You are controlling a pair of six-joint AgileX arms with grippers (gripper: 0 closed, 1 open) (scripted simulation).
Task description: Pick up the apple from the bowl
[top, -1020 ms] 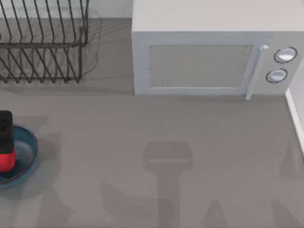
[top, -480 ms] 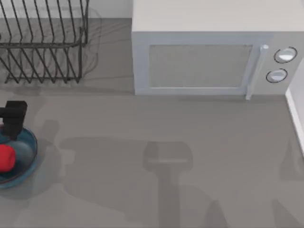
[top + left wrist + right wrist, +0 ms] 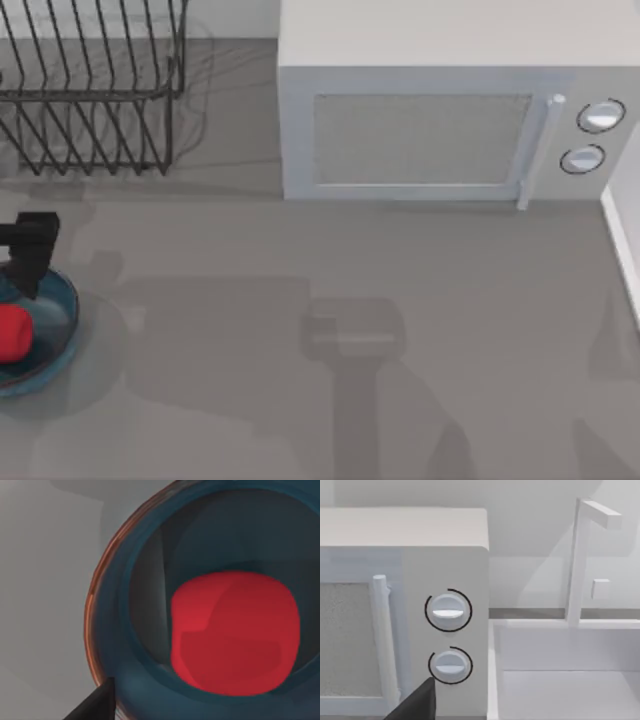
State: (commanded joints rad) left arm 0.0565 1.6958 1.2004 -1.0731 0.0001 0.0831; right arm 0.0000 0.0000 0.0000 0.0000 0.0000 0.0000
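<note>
Grey counter carries everything, and at its left edge sits the small bright-red round apple, resting inside the shallow teal-blue bowl with the darker rim. From the left wrist view the apple lies on the bowl's floor, ringed by the bowl wall. Just beyond the bowl's far rim hangs the black left gripper, clear of the apple; whether its jaws are apart or together cannot be told. Behind the bowl stands a black wire dish rack. Well right of the bowl is a white boxy microwave with two round dials.
</note>
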